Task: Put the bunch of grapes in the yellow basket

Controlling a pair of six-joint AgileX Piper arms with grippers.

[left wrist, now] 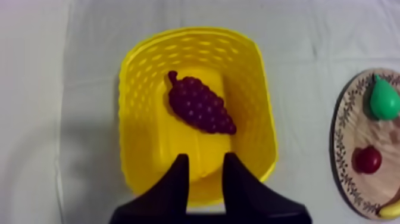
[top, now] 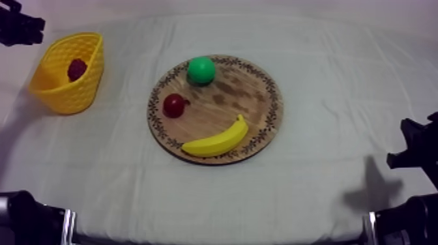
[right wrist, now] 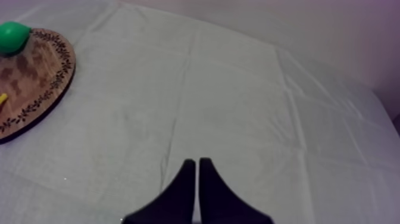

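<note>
**Left gripper** point(left wrist: 206, 158): fingers apart, with nothing between them. It hangs above the yellow basket point(left wrist: 134, 89), over the basket's near wall.

**Bunch of grapes** point(left wrist: 199, 107): lies on the basket floor, just beyond the left gripper's fingertips. It is not touching them. Its stem end points away from the gripper.

**Right gripper** point(right wrist: 197, 161): fingers together as a narrow wedge, clamped on nothing. It sits over bare counter point(top: 326, 189), well apart from the wooden board point(top: 248, 98).

**Board contents:**
- The pear point(top: 201, 70) lies at the back rim.
- The small red fruit point(top: 173, 105) lies on the side towards the basket and the left gripper.
- The banana point(top: 216, 140) lies along the opposite rim from the pear.

The board stands between the two grippers, apart from the basket.
</note>
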